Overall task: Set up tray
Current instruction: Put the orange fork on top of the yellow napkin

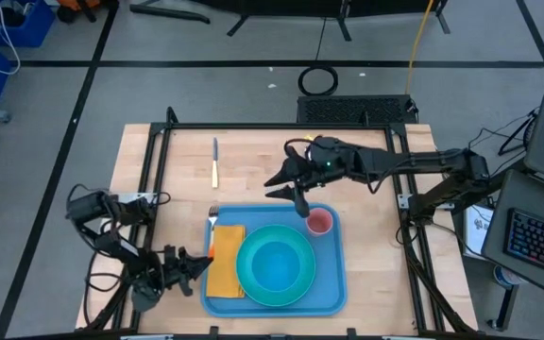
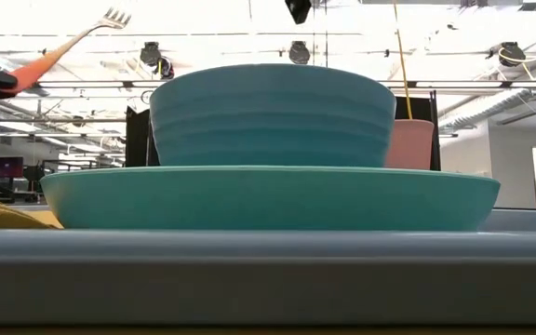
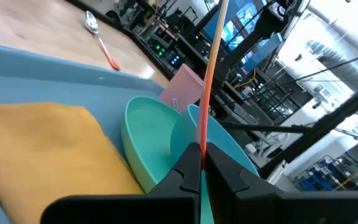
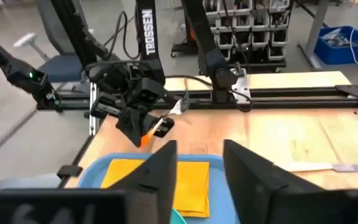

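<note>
Tray point(image 1: 333, 283), one, sits at the table's point(image 1: 159, 170) near edge from above, carrying one plate point(image 1: 253, 288) with one bowl point(image 1: 277, 266) on it, one napkin point(image 1: 225, 274) and one pink cup point(image 1: 319, 222). One knife point(image 1: 215, 162) lies apart on bare wood behind. Right gripper point(image 1: 298, 203) hangs just beside the cup, fingers parted, empty. Left gripper point(image 1: 196, 264), at the tray's left rim, is clamped on one fork point(image 1: 212, 227). Low view: bowl stacked on plate, cup behind. Left wrist view: one spoon point(image 3: 99, 38) lies beyond the tray. Right wrist view: wood beyond the tray lies open.

Light-blue rectangular tray point(image 1: 333, 283), flat on table, near front edge
</note>
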Motion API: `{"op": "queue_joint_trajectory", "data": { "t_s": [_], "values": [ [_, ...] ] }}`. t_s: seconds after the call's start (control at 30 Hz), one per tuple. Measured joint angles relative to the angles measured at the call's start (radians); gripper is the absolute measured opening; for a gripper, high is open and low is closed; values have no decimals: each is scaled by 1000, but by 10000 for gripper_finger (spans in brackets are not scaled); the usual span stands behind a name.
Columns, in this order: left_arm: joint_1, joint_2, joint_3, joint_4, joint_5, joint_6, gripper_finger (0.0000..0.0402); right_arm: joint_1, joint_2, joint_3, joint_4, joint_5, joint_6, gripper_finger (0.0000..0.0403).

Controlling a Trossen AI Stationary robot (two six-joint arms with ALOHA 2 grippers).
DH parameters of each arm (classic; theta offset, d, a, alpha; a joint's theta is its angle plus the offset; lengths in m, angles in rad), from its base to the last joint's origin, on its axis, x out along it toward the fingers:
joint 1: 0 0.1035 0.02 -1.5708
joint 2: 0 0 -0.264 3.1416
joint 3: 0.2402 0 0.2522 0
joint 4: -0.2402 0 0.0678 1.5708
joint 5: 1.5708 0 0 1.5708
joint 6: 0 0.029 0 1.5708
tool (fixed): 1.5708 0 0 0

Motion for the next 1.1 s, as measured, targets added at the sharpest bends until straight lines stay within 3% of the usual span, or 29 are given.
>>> {"op": "queue_joint_trajectory", "data": {
  "t_s": [0.13,0.27,0.6,0.8,1.1],
  "values": [
    [54,0,2,0,72,26,6,1,18,1,21,1,-20,178],
    [124,-1,2,9,138,59,6,3,71,0,44,2,-33,201],
    [219,-72,-8,133,312,322,6,10,131,-1,116,-31,-49,194],
    [256,-72,-8,165,385,354,6,31,146,0,158,-51,-49,192],
    [276,-72,-8,177,403,382,6,36,148,0,166,-48,-26,191]
  ]
}}
